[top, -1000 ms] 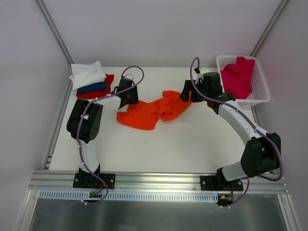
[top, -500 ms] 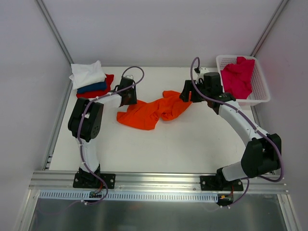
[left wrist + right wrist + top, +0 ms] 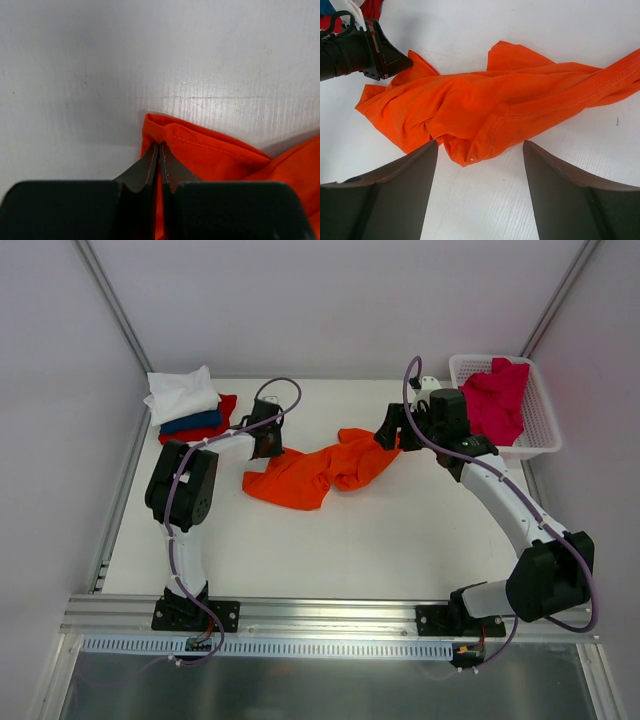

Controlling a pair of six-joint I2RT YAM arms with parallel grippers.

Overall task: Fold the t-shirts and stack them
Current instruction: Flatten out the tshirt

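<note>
at centre of the table (image 3: pixel 350 550): orange t-shirt (image 3: pixel 318 472), crumpled, stretched from 9 o'clock towards 2 o'clock. at its 9 o'clock end: left gripper (image 3: pixel 159 150), fingers pressed together, pinching a hemmed corner of the cloth against the tabletop. over its 2 o'clock end: right gripper (image 3: pixel 480 145), jaws wide apart, hanging above the fabric, gripping nothing. at the table's 10 o'clock corner: folded stack, white t-shirt (image 3: pixel 182 392) on top, dark blue t-shirt (image 3: pixel 192 422) under it, red t-shirt (image 3: pixel 225 405) lowest. at 2 o'clock: white lattice basket (image 3: pixel 540 435) with a crimson-pink t-shirt (image 3: pixel 495 395) heaped inside.
</note>
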